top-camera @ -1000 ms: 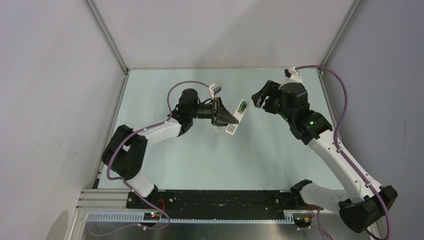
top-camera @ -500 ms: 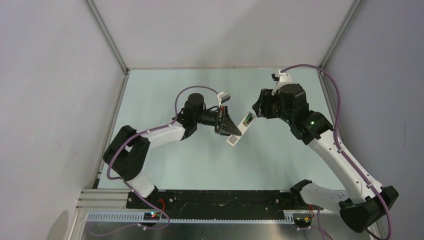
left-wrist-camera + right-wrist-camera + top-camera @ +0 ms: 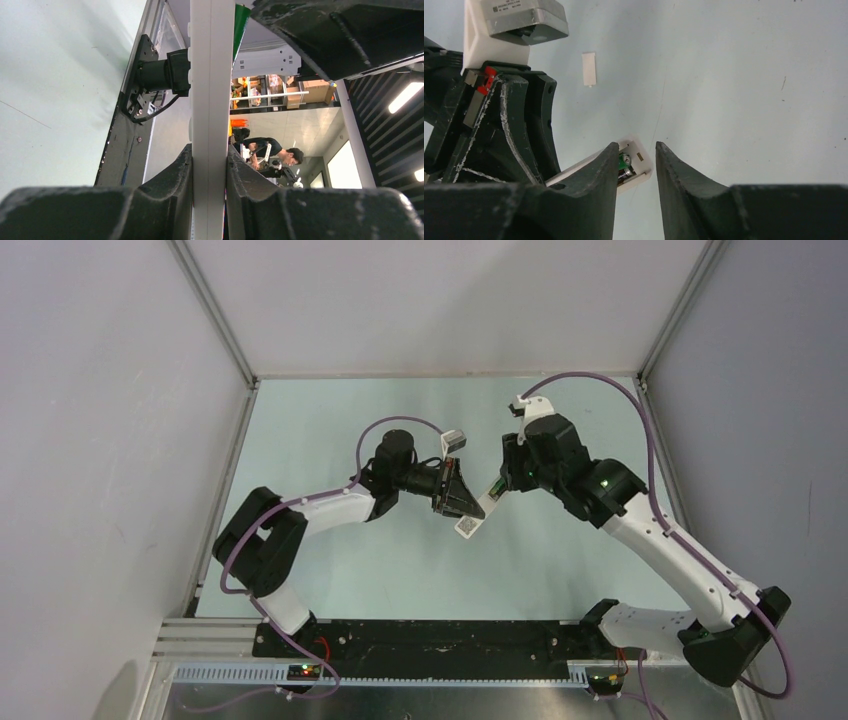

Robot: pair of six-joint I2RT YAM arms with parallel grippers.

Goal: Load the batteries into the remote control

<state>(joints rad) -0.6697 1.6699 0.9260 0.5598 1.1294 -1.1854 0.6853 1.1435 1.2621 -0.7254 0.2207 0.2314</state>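
Holding the remote control (image 3: 479,510) clamped in the left gripper (image 3: 461,501) above mid-table, recess upward, we expose both batteries (image 3: 625,164) at its far right end, one still sticking up at a tilt. The right gripper (image 3: 636,146) hovers there, jaws narrowly apart and empty, probably to press them home. The cover (image 3: 588,68) lies on the table.

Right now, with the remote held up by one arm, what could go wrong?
The right gripper straddles the open end of the remote; squeezing off-centre could pop the batteries out of the uncovered recess. Pushing there could also lever the remote askew in the left gripper.
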